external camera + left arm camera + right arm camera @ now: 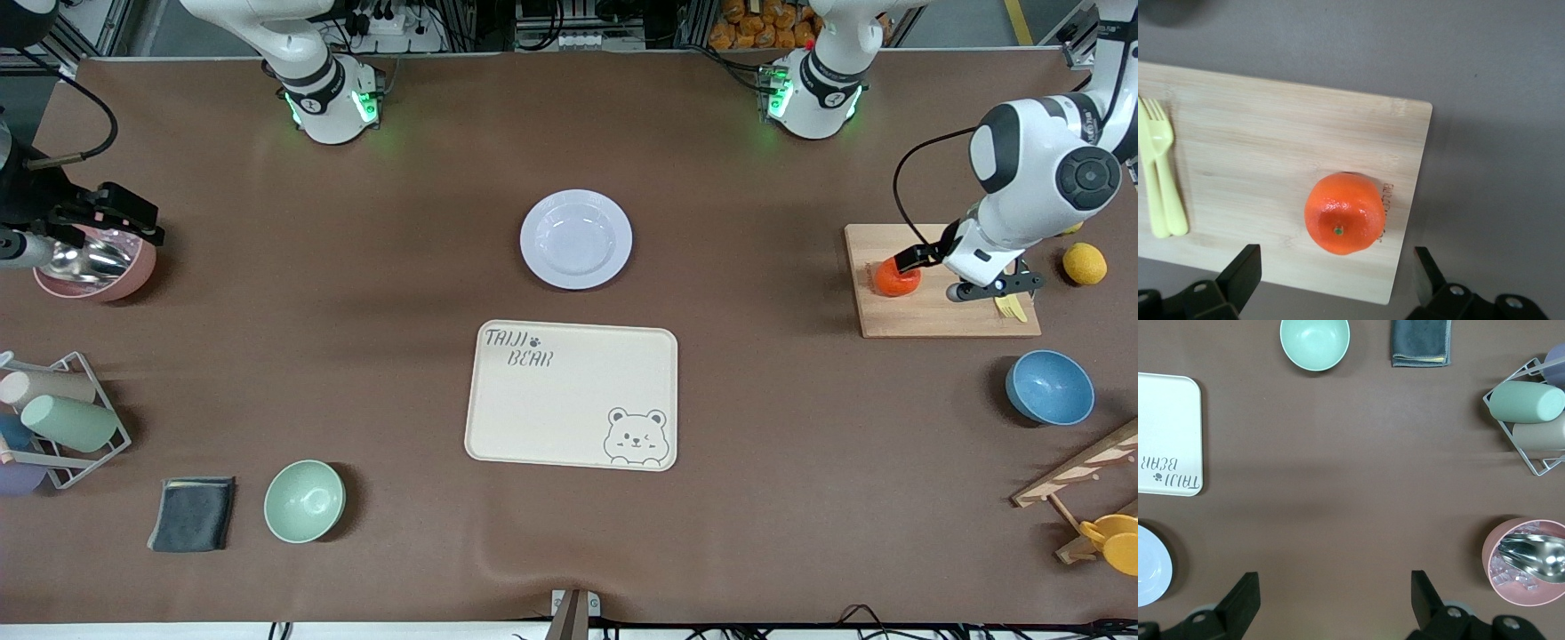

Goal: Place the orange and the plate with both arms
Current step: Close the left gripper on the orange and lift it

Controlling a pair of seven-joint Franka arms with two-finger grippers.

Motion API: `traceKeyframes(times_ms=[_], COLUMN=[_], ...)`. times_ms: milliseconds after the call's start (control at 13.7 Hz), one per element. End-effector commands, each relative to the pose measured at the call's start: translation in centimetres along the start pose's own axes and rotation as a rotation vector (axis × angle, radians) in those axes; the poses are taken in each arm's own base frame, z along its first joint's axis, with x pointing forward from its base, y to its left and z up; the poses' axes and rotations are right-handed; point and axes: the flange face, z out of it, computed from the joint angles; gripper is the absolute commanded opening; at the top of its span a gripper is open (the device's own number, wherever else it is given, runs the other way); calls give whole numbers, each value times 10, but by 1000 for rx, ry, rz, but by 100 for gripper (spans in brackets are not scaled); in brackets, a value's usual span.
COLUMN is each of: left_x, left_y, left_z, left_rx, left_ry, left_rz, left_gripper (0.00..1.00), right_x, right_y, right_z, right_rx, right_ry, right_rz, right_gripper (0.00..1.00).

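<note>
Nearest the front camera, toward the right arm's end of the table, a folded dark grey cloth lies just beside a pale green bowl, and a wire rack holding tipped cups stands a little farther back at the table's edge. The cream bear tray sits in the middle of the table, with a blue bowl well apart from it toward the left arm's end. Farther from the camera than the blue bowl lies a wooden cutting board. On it rests the orange, near the board's edge that faces the middle of the table, and a yellow-green fork lies at the board's other end. The left gripper hangs well above the orange with its fingers spread wide and not touching it. A yellow lemon sits on the table just off the board. The plate lies on the bare table, farther from the camera than the tray and near it. At the right arm's end, the right gripper waits in the air beside a pink bowl holding a metal scoop, its fingers apart.
</note>
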Motion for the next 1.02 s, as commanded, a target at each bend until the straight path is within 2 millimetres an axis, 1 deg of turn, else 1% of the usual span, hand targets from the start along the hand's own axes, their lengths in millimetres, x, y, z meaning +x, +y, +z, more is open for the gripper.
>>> traceKeyframes(times_ms=[0,73,219,364,437,583,874,947], left_x=[-10,-11,-8,-8,-7,-7,-9,-8], left_y=[-1,-8,-9,-19,-19,-19,-18,-20], left_z=[18,30,47,60,64,66,87,89], left_rx=[4,-2,-9,-15,-17,-17,-26,-28], left_ry=[36,41,41,31,31,28,16,18], left_rz=[16,-1,-3,-25,-26,-25,-28,-34], left_gripper=[100,100,100,100,100,100,100,100], right_x=[2,2,5,5,5,5,5,5], right_y=[-1,-1,-1,-1,-2,-2,-2,-2], right_z=[-5,-5,0,0,0,1,1,1], right_rx=[4,4,4,4,3,3,3,3], right_ry=[-1,-1,-9,-9,-10,-12,-12,-12], right_rz=[3,3,3,1,1,-2,-2,-2], right_gripper=[100,100,100,100,100,100,100,100])
